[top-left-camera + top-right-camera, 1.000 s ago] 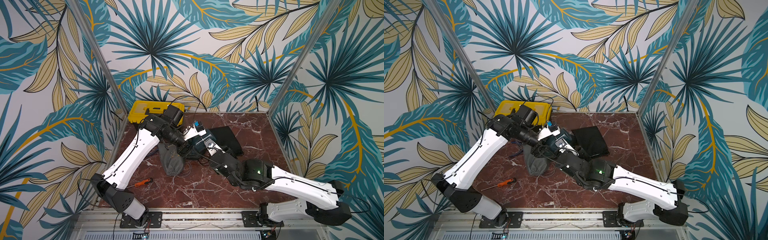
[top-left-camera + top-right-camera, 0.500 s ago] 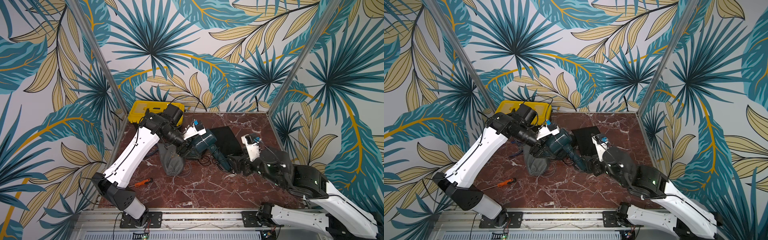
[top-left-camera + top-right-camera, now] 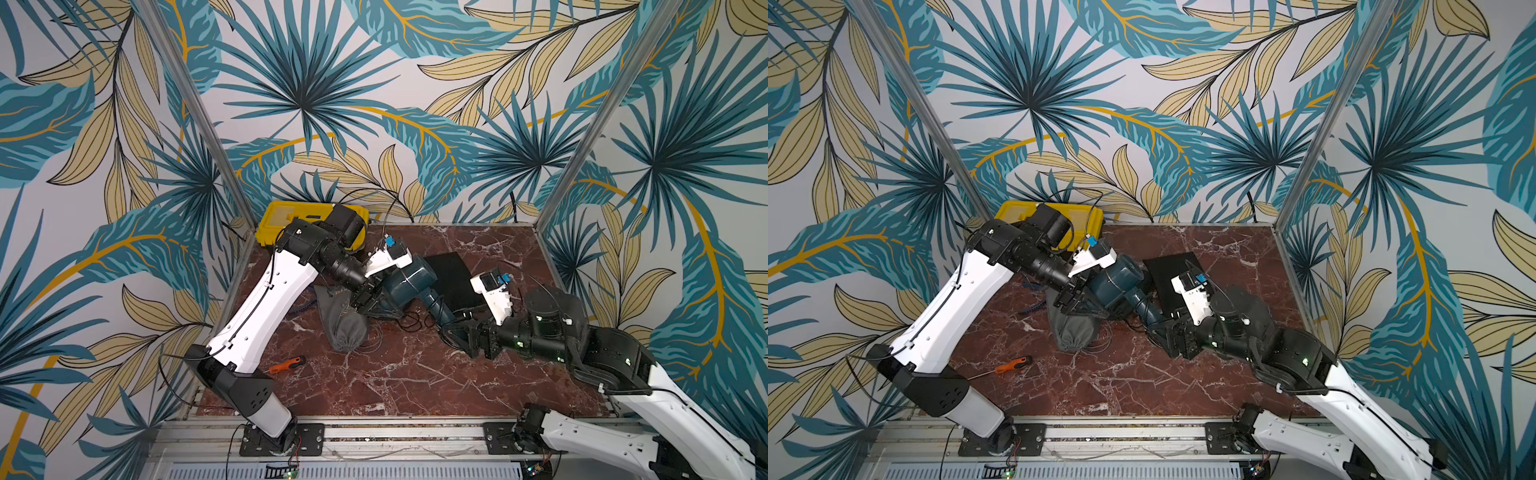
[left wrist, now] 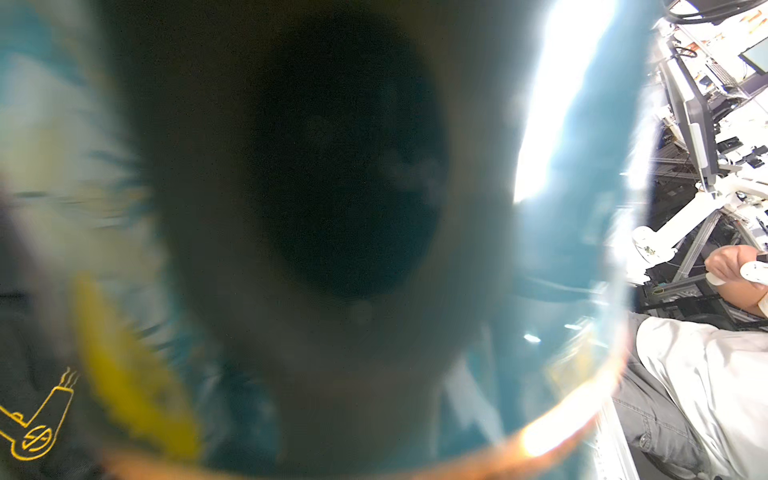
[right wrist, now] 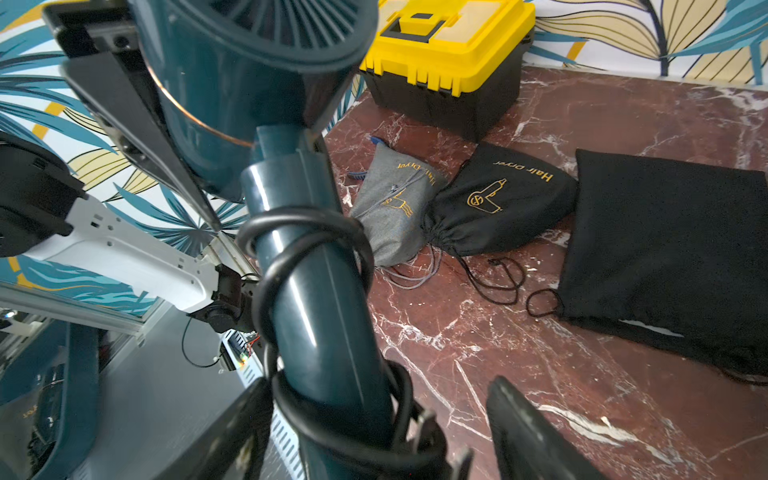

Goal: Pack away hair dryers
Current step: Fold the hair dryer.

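A dark teal hair dryer (image 3: 409,280) (image 3: 1121,282) hangs above the table's middle, its black cord wound round the handle (image 5: 316,291). My left gripper (image 3: 382,301) (image 3: 1077,301) is shut on its barrel, which fills the left wrist view as a blurred dark shape (image 4: 332,208). At the handle's end my right gripper (image 3: 457,332) (image 3: 1163,328) (image 5: 378,386) is open. One finger (image 5: 232,432) lies close beside the handle and the other finger (image 5: 528,432) stands well apart from it.
A filled grey drawstring bag (image 3: 345,322) (image 5: 395,208) and a black "Hair Dryer" bag (image 5: 498,208) lie under the dryer. A flat black bag (image 3: 451,276) (image 5: 665,249) lies behind. A yellow toolbox (image 3: 291,216) stands at the back left, an orange-handled screwdriver (image 3: 286,365) at the front left.
My right arm has drawn back to the right, from near the dryer's barrel to the end of its handle, and its jaws have opened. The left gripper keeps hold of the dryer.
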Available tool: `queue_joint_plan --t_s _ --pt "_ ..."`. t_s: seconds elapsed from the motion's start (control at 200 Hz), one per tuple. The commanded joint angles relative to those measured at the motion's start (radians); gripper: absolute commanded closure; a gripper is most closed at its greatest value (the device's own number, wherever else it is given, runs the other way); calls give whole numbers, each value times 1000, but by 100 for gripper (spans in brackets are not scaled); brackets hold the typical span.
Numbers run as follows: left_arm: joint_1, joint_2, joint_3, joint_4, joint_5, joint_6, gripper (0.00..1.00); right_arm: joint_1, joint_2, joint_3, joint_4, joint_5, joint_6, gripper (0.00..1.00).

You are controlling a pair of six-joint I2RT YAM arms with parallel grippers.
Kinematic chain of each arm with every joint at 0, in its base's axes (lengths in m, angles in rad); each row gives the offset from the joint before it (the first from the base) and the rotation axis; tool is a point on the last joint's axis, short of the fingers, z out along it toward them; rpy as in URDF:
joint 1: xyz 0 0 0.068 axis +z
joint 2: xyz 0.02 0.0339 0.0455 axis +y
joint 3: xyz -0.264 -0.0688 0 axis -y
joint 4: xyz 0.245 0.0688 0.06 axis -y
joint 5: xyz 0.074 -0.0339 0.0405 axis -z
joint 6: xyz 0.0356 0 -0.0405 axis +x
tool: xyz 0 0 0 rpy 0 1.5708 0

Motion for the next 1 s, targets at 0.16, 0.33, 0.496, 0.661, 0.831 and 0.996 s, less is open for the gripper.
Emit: queue_joint_plan --t_s 0.16,0.33,0.496,0.661,0.831,0.996 --pt "2 -19 99 -8 88 31 100 -27 62 0 78 -139 4 45" --pt "3 6 142 -8 94 14 100 -30 93 -7 113 -173 11 64" --pt "25 35 196 -9 139 -15 100 -33 97 -52 204 -213 39 72" --pt "39 74 208 -8 195 -39 100 -34 120 -101 327 -268 76 82" --pt "40 82 206 -8 215 -35 100 -35 142 -164 518 -326 141 97" --pt "35 87 178 -8 224 -31 100 -35 145 -208 713 -322 192 100"
